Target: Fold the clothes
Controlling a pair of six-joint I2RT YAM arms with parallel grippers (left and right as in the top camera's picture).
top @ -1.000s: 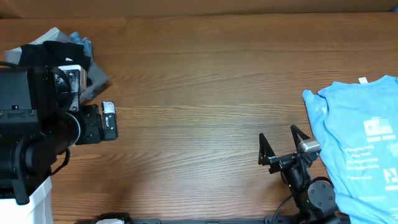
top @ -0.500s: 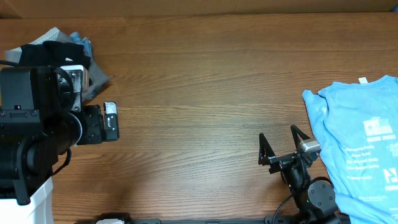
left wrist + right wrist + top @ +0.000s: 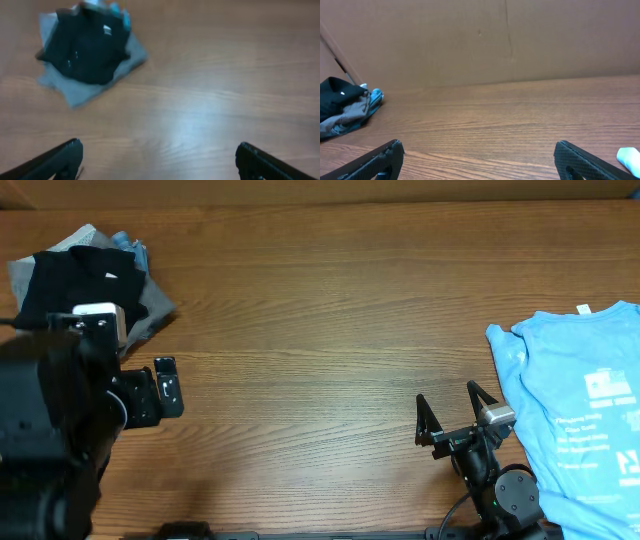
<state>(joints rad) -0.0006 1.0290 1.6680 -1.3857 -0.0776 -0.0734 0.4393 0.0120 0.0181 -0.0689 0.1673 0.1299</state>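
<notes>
Pre-grasp step: left claw (image 3: 160,159) & right claw (image 3: 450,412) both wide, empty. Target: plain black short-sleeved T-shirt (image 3: 72,275), bunched on grey soft garment (image 3: 152,307), far-left corner of brown wooden desk (image 3: 320,310). Next prob. needs left claw reaching fwd, pinching shirt's edge.

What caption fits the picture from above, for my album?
Black shirt piled on grey garment at left, light-blue tee spread at right, wooden table between.

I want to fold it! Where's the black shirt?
Overhead view: the black shirt lies in the table's far left corner, on top of a grey garment, across from the blue tee on the right.
</notes>
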